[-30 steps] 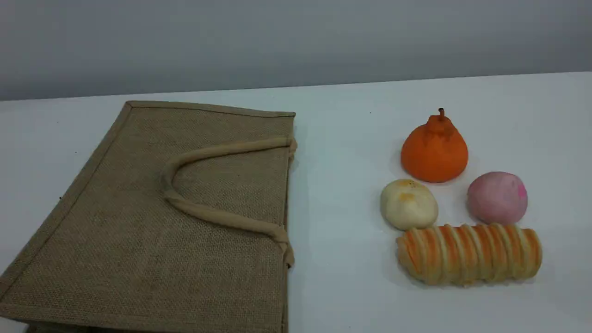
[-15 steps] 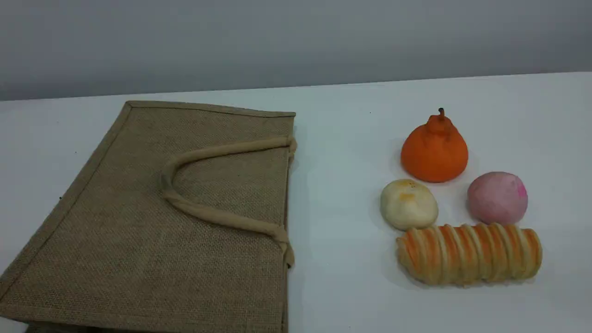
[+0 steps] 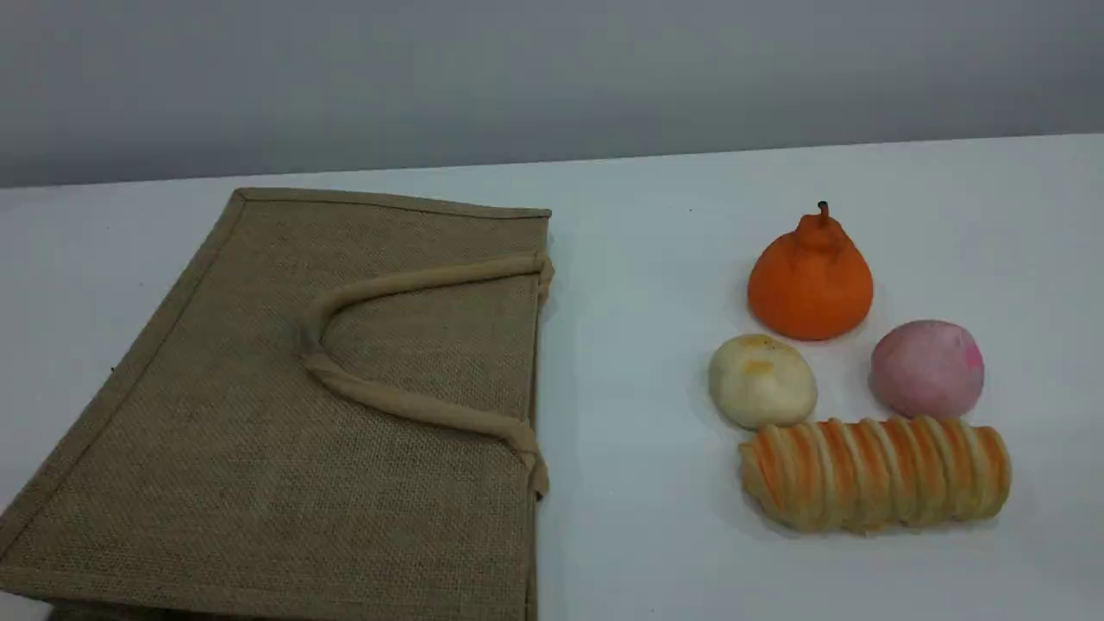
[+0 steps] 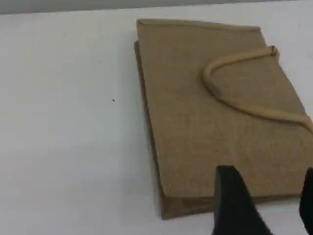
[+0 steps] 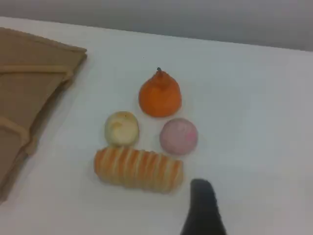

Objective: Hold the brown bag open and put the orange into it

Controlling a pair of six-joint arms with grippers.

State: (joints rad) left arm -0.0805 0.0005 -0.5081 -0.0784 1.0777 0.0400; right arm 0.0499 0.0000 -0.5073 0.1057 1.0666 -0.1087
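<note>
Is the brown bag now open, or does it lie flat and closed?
Flat and closed. The brown bag lies flat on the table, one handle resting on top; no opening gapes.

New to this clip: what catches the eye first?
The brown bag lies flat and closed, filling the table's left side, one handle looped across its top face. On the right, the orange stands upright, brightest of four foods, behind a striped roll.
</note>
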